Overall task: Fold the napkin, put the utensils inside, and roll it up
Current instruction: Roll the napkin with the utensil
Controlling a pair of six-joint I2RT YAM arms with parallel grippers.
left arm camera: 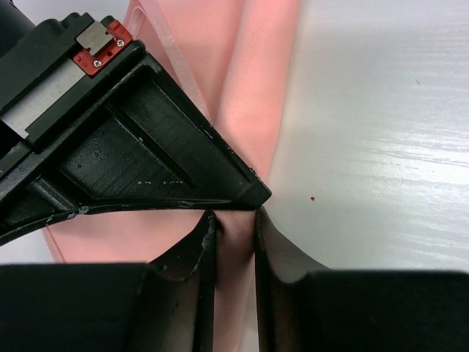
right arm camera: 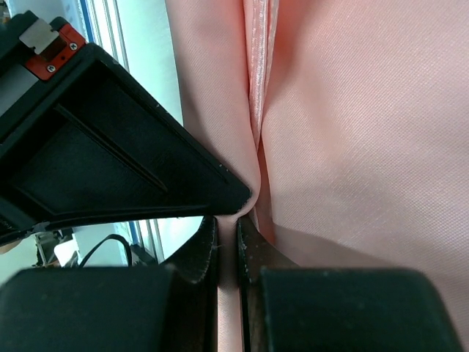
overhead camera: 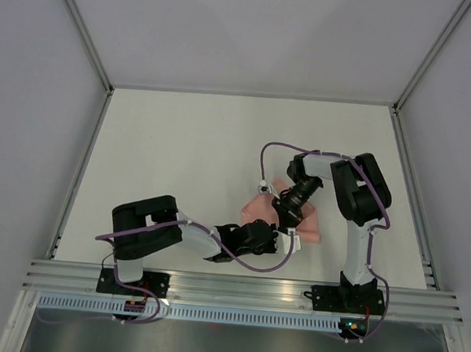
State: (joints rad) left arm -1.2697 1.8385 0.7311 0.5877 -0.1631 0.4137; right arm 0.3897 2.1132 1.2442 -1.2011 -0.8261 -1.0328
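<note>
from the overhead camera i saw the napkin [overhead camera: 311,227] only as a small pale pink patch on the table [overhead camera: 181,147]. it lay right of the middle and toward the near edge, with both wrists crowded over it and hiding most of it. that view showed me neither set of jaws.

the wrist cameras did. the left gripper [left arm camera: 234,224] stood narrow, a ridge of pink cloth filling the slim gap between its fingers, so i read it as pinching the napkin. the right gripper [right arm camera: 227,224] had a slimmer gap, cloth running through it too, clamped on the napkin. each wrist view also showed the other gripper's black body just beside its own fingertips.

the left wrist view had bare white table to the right of the cloth. the right wrist view was about half cloth: salmon-pink, finely woven, gathered into long soft folds, with a doubled stitched hem running down a crease toward the fingers.
</note>
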